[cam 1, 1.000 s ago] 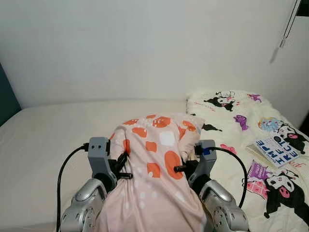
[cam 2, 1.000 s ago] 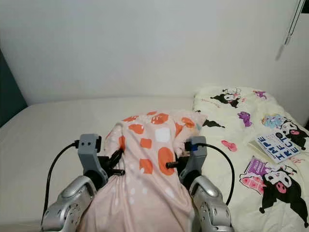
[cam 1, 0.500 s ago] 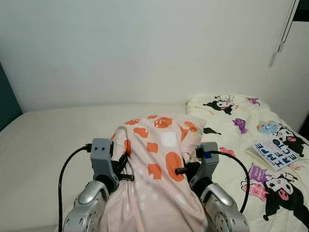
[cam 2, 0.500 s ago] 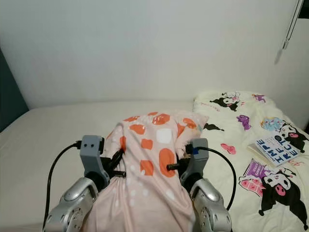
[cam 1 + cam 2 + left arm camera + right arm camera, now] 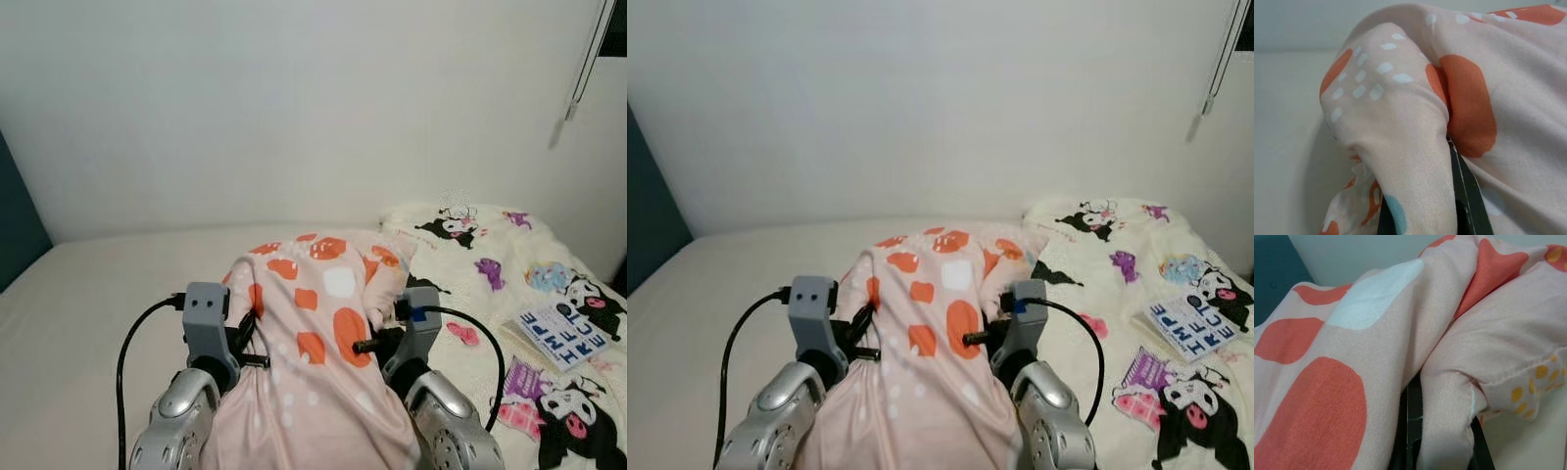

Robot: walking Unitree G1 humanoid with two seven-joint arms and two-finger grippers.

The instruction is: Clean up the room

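Two grippers carry one pink pillow [image 5: 313,323] with orange and white blotches, held up in front of the robot over the bed [image 5: 88,294]. Left gripper [image 5: 245,345] is pinched onto the pillow's left edge; right gripper [image 5: 377,338] is pinched onto its right edge. Wrist views confirm it: fabric is bunched and folded over each pair of black fingers [image 5: 1464,196], so both are clamped on cloth, not wide.

Step in hand, judged: transport/placement of the pillow as part of tidying the bed. It hangs above the cream sheet, near end draping down toward the robot's body, far end pointing at the wall [image 5: 294,98].

Next move probably calls for lowering both arms together, setting the pillow flat at the chosen spot, then releasing both sides evenly (one side let go early would let it swing or slump).

Around: a cartoon-print duvet [image 5: 490,274] is rumpled on the right part of the bed, with a book [image 5: 566,331] lying on it, well apart from the pillow. A cord [image 5: 586,54] hangs on the wall at upper right. Nothing sits on the plain sheet ahead; the duvet's edge lies just beside the pillow's right corner and could crowd the placement.
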